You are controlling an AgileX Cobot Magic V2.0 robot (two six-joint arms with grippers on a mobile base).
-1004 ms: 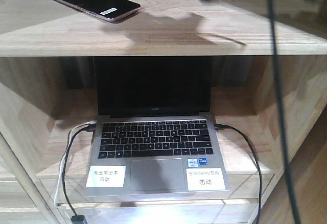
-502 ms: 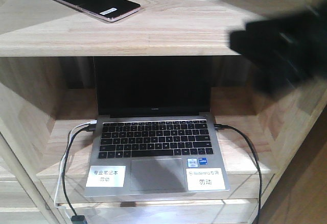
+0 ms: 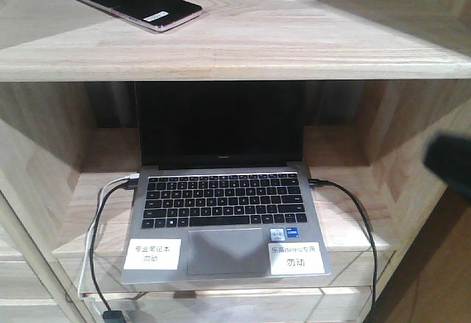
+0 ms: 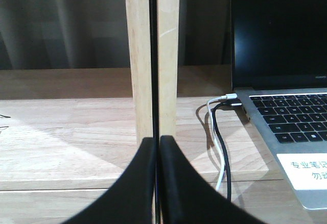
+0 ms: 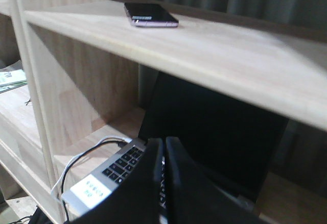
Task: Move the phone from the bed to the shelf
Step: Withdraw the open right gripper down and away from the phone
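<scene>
My right claw shows in the front view only as a dark blur at the right edge, its state unreadable there. The phone lies flat on the shelf's upper plank, left end, untouched. Below it an open laptop sits in a cubby with cables plugged in each side.

From my left wrist, my left claw is clenched, empty, before an upright post.

From my right wrist, the fingers press together on nothing, low before the laptop; the phone lies well above.
</scene>
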